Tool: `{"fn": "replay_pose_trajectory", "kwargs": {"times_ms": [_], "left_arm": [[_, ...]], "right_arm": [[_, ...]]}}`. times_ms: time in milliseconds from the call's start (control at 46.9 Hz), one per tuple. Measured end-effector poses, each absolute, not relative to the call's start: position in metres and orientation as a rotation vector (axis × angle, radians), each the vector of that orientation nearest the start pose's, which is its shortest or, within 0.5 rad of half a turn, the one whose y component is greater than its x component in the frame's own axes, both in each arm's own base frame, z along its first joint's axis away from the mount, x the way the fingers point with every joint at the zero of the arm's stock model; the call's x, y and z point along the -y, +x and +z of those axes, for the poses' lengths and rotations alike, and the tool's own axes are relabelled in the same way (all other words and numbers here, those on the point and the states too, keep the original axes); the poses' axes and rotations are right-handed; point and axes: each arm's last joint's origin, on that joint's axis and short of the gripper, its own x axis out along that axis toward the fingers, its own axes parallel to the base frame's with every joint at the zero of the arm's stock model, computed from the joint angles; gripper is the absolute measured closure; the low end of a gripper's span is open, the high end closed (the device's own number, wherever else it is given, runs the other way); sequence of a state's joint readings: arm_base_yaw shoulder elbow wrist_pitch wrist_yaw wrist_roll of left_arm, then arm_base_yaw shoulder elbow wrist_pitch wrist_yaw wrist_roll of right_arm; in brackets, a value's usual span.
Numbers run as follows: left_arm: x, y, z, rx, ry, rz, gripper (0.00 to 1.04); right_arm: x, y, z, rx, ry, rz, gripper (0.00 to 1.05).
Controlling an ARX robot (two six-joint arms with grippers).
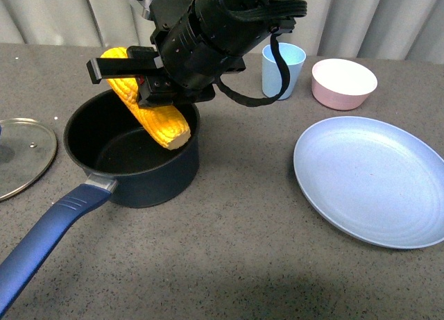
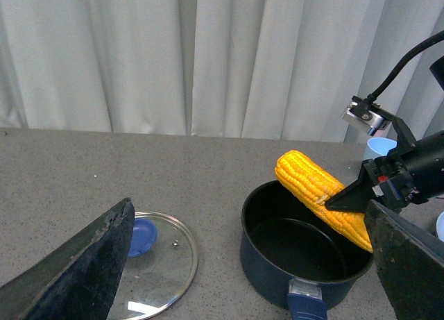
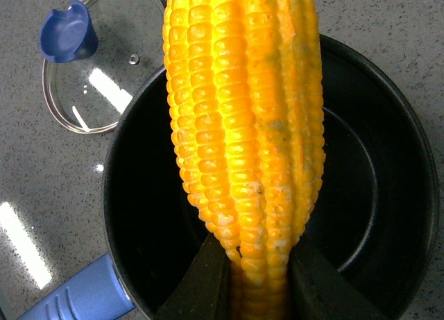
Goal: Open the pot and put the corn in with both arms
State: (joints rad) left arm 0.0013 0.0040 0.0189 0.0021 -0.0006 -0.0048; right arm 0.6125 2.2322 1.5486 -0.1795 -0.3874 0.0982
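Looking from the front, we see our right gripper [image 1: 149, 84] clamped on the corn [image 1: 156, 115], which slants over the mouth of the open pot [image 1: 139, 188]. The lid [image 1: 21, 153] lies on the table [image 1: 243, 250], just left of the pot.

From the left wrist, our left gripper [image 2: 250, 216] stands wide and empty.

From the right wrist, two fingers [image 3: 201, 278] pinch the cob above the pot's black interior.
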Motion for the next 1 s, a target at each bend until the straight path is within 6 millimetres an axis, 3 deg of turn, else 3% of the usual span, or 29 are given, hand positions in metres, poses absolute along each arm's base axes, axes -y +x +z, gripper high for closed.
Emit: {"fn": "replay_pose_trajectory", "kwargs": {"times_ms": [469, 618, 724, 937, 1001], "left_arm": [[0.0, 0.097, 0.17, 0.017, -0.005, 0.001, 0.07], [0.0, 0.097, 0.17, 0.017, -0.005, 0.002, 0.07], [0.0, 0.097, 0.17, 0.017, -0.005, 0.002, 0.07], [0.0, 0.097, 0.17, 0.017, -0.005, 0.001, 0.07], [0.0, 0.097, 0.17, 0.017, -0.005, 0.001, 0.07]], "right_arm": [[-0.3, 0.392, 0.125, -0.953, -0.016, 0.894, 0.91], [-0.298, 0.39, 0.121, -0.957, -0.023, 0.88, 0.61], [-0.292, 0.386, 0.123, -0.943, -0.012, 0.878, 0.46], [-0.264, 0.377, 0.158, -0.836, 0.016, 0.846, 0.08], [-0.253, 0.37, 0.17, -0.791, 0.03, 0.827, 0.1]]}}
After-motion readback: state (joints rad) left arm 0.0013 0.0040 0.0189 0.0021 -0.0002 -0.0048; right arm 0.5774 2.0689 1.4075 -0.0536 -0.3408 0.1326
